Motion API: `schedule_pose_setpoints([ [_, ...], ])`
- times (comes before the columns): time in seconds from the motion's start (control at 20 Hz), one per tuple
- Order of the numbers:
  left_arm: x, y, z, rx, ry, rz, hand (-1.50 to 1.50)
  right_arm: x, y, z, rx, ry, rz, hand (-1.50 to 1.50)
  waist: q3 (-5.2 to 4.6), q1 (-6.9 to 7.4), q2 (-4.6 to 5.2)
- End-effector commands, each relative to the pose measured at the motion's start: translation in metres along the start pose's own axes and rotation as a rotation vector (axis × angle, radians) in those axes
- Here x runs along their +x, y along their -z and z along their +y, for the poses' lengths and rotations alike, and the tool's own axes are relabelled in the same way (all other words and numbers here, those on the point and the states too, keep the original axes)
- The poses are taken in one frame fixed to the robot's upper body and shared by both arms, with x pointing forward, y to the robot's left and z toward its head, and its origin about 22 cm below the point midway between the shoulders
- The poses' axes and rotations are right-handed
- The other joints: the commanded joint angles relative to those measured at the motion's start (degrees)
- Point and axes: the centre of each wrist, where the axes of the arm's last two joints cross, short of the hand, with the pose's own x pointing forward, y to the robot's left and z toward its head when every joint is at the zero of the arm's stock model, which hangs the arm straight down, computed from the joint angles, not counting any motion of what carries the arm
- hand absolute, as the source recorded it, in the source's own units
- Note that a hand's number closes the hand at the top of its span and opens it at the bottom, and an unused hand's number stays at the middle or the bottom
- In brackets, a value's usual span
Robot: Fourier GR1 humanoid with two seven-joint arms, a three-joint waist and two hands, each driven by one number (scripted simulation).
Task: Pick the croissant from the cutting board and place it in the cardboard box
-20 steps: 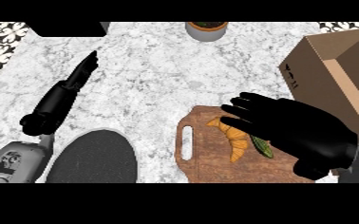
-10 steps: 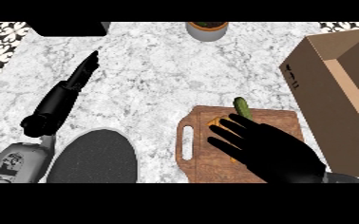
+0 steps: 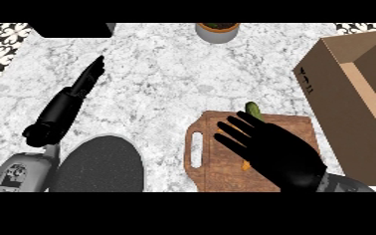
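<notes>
Grasp step: your right hand (image 3: 275, 152) lies open, fingers straight, over the croissant (image 3: 246, 166) on the cutting board (image 3: 213, 165); I judge you must close round it before lifting toward the cardboard box (image 3: 345, 94).

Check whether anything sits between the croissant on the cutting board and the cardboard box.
Nothing visible does. The right hand lies open over the croissant, hiding most of it; the cardboard box stands just right of the cutting board. The green vegetable lies at the board's far edge, off that path.
</notes>
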Motion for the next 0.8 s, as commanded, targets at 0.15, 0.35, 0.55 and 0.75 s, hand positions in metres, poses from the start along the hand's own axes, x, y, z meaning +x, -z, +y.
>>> schedule_pose_setpoints([
  [0.15,-0.004,0.014,-0.007,-0.019,-0.009,0.000,0.00,-0.010,0.030,0.010,0.015,-0.064,0.048,-1.50,-0.01,0.02,0.09],
  [0.35,-0.009,0.004,-0.001,0.001,0.006,-0.007,0.00,-0.025,0.033,0.032,0.038,-0.055,0.060,-1.50,0.00,0.03,0.09],
  [0.55,0.011,-0.002,0.003,-0.016,0.000,-0.017,0.00,-0.014,0.046,0.073,0.025,-0.030,0.046,-1.50,0.03,0.23,0.06],
  [0.75,-0.008,0.005,-0.005,0.010,-0.009,0.002,0.00,-0.030,0.035,0.060,0.059,-0.028,0.024,-1.50,0.00,-0.08,0.06],
])
